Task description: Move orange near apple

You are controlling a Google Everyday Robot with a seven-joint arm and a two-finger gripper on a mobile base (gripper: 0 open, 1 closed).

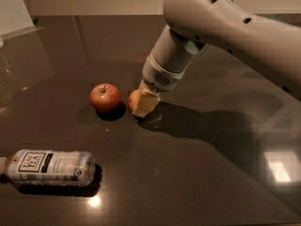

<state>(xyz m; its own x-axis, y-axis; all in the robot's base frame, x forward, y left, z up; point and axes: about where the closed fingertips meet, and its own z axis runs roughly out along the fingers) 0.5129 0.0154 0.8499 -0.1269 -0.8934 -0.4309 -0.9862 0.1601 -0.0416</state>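
Note:
The red apple point(105, 97) sits on the dark glossy table point(197, 182), left of centre. The orange point(133, 98) is just right of the apple, a small gap apart, and mostly hidden behind a tan finger point(146, 102). My gripper point(139, 106) comes down from the upper right on the grey arm point(225, 27). It is shut on the orange, low at the table surface. The other finger is hidden behind the fruit.
A clear plastic bottle with a white label point(49, 167) lies on its side at the front left. A white board point(14, 8) leans at the back left. A clear glass object point(4, 74) stands at the left edge.

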